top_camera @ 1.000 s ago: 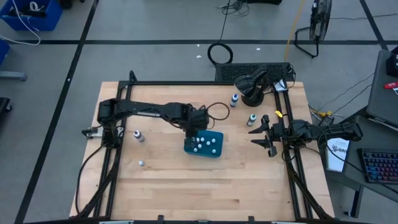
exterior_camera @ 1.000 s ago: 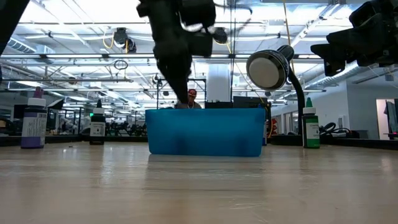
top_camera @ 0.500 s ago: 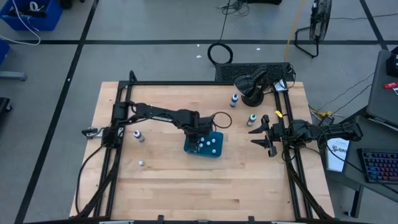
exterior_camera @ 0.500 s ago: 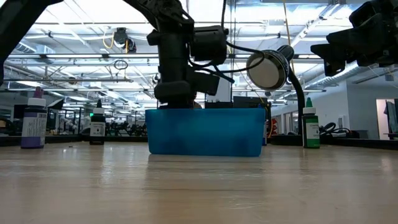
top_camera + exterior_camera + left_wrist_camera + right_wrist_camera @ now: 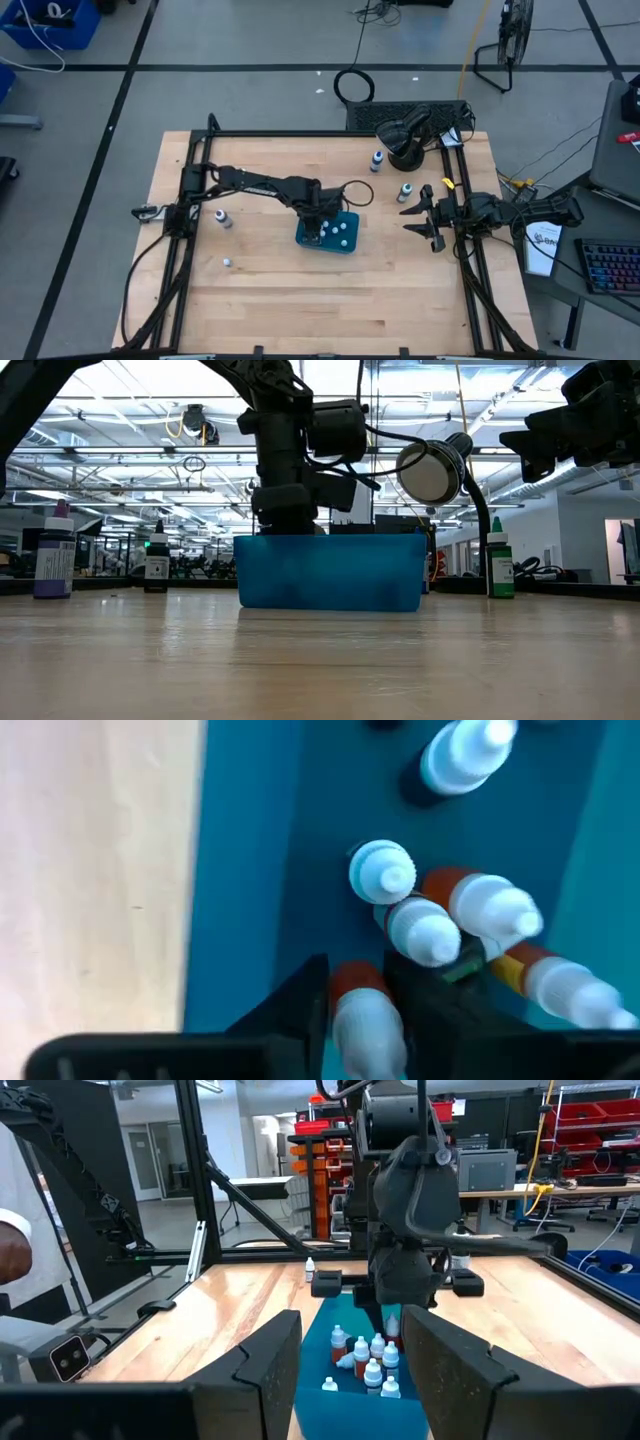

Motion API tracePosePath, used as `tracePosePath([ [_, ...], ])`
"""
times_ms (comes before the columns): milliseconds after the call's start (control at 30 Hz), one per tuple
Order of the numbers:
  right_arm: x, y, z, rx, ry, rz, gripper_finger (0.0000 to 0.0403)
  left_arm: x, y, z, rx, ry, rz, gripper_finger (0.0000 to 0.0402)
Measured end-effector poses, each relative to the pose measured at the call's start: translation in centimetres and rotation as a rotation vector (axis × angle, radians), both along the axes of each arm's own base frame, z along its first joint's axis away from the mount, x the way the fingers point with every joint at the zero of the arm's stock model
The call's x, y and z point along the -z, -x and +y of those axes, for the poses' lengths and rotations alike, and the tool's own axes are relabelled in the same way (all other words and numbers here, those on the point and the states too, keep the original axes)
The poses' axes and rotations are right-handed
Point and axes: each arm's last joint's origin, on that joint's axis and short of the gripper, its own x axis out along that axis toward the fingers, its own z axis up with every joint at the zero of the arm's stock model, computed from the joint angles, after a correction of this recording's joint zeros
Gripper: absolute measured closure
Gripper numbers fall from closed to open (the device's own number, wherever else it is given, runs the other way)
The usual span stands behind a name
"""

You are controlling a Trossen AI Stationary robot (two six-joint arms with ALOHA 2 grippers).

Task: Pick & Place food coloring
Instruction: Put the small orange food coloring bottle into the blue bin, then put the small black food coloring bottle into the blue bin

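**A robotics lab in an open industrial hall**

The wooden table [image 5: 330, 290] stands on a grey concrete floor marked with dark tape lines. Exposed ceiling trusses [image 5: 120, 455] and strip lights span overhead. Red shelving [image 5: 590, 1125], workbenches, a floor fan [image 5: 505, 45], a keyboard [image 5: 610, 265] and, seemingly, a laptop surround it.

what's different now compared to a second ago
The left gripper has come down into the teal tray, a reddish dropper bottle between its fingers. The right gripper and the bottles outside the tray stayed put.
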Motion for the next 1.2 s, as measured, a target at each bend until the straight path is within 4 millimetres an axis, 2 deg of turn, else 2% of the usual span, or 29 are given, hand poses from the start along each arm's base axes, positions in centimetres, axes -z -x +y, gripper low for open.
tracePosePath([
  [200, 0.0, 0.0, 0.0, 0.000, 0.000, 0.000, 0.0240, -0.8, 0.1, 0.0, -0.001, -0.002, -0.024, 0.0256],
  [333, 0.0, 0.0, 0.0, 0.000, 0.000, 0.000, 0.0239, -2.4, 0.5, 0.1, -0.011, -0.034, -0.054, 0.0240],
  [533, 0.0, 0.0, 0.0, 0.000, 0.000, -0.002, 0.0237, -6.1, 2.0, 0.1, -0.049, -0.094, -0.101, 0.0228],
  [667, 0.0, 0.0, 0.0, 0.000, 0.000, -0.001, 0.0239, -8.9, 4.5, -0.3, -0.148, -0.066, -0.060, 0.0229],
  [767, 0.0, 0.0, 0.0, 0.000, 0.000, -0.002, 0.0237, -10.8, 7.0, -1.7, -0.232, -0.006, 0.033, 0.0234],
  [900, 0.0, 0.0, 0.0, 0.000, 0.000, -0.001, 0.0237, -12.1, 10.6, -5.1, -0.339, 0.021, 0.119, 0.0240],
  [1067, 0.0, 0.0, 0.0, 0.000, 0.000, -0.003, 0.0238, -11.6, 14.5, -9.7, -0.455, 0.068, 0.097, 0.0244],
  [1200, 0.0, 0.0, 0.0, 0.000, 0.000, -0.001, 0.0238, -10.2, 17.6, -11.6, -0.646, 0.049, 0.089, 0.0235],
])
